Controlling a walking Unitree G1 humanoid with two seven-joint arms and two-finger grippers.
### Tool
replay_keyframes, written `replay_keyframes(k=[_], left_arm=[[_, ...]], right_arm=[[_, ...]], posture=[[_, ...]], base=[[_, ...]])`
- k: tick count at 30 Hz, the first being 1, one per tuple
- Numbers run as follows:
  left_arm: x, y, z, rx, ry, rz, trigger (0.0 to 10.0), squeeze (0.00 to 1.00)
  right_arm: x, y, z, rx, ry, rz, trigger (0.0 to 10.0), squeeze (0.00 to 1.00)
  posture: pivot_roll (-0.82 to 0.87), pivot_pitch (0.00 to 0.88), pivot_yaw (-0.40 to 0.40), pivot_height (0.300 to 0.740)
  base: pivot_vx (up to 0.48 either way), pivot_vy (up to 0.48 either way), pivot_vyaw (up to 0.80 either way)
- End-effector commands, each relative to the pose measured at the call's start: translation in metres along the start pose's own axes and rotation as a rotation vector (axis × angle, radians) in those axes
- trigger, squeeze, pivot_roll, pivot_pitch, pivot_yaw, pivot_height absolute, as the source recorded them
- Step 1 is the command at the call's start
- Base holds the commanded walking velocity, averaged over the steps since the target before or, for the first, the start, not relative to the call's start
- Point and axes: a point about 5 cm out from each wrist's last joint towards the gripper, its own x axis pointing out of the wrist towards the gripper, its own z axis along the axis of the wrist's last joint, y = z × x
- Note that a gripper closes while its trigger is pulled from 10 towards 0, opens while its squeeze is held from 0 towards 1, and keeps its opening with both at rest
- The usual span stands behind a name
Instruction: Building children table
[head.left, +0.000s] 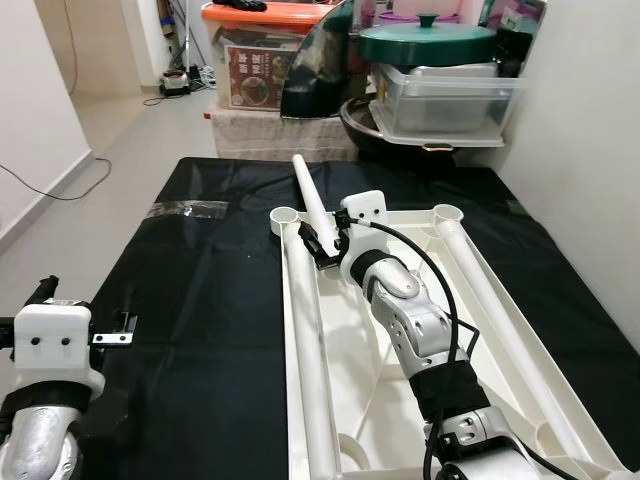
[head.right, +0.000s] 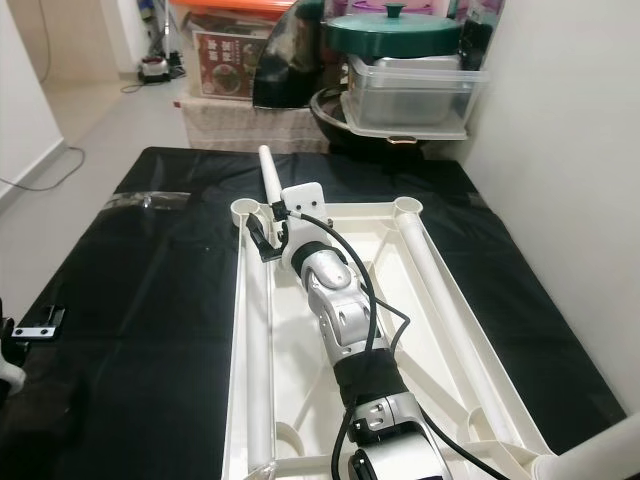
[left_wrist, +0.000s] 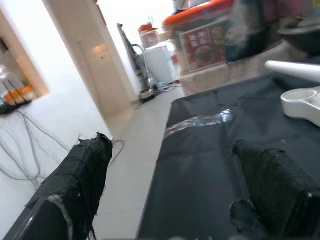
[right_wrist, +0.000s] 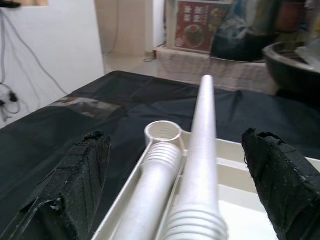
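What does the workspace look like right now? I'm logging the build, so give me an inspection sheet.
Surface: black cloth over the work area.
Job's things: white tabletop lying upside down; loose legs lying inside its rim; one tilted leg near the far-left corner socket.
Clutter: strip of clear tape on the cloth.
Grippers: right gripper around the tilted leg, jaws spread, not touching it; left gripper open above the cloth's left edge.
Cables: black cable along the right arm; cord on the floor.
Surroundings: stacked storage boxes, a green lid, white walls.
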Motion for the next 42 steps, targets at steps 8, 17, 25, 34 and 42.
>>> replay_keyframes(k=[8, 17, 25, 34, 42], left_arm=[[0.01, -0.03, 0.029, -0.006, -0.028, -0.172, 10.0, 0.0], [0.005, -0.098, 0.028, -0.214, 0.007, -0.334, 10.0, 0.0], [-0.032, -0.108, 0.026, -0.34, 0.174, -0.307, 10.0, 0.0], [-0.046, -0.107, 0.025, -0.34, 0.239, -0.258, 10.0, 0.0], [-0.055, -0.113, 0.031, -0.356, 0.273, -0.244, 10.0, 0.0]], right_arm=[[0.018, 0.002, 0.02, 0.021, -0.026, -0.029, 10.0, 0.0], [0.026, 0.007, 0.034, -0.001, -0.05, -0.038, 10.0, 0.0], [0.031, -0.006, 0.044, -0.036, -0.055, -0.068, 10.0, 0.0], [0.034, 0.005, 0.03, -0.062, -0.01, -0.062, 10.0, 0.0], [0.032, 0.026, 0.018, -0.025, 0.038, -0.009, 10.0, 0.0]], posture=[[0.15, 0.076, -0.071, 0.74], [0.1, 0.111, -0.045, 0.74], [0.09, 0.175, -0.058, 0.74], [0.09, 0.218, -0.07, 0.74], [0.08, 0.24, -0.083, 0.74]], base=[[0.0, 0.0, 0.0], [0.0, 0.0, 0.0], [0.0, 0.0, 0.0], [0.0, 0.0, 0.0], [0.0, 0.0, 0.0]])
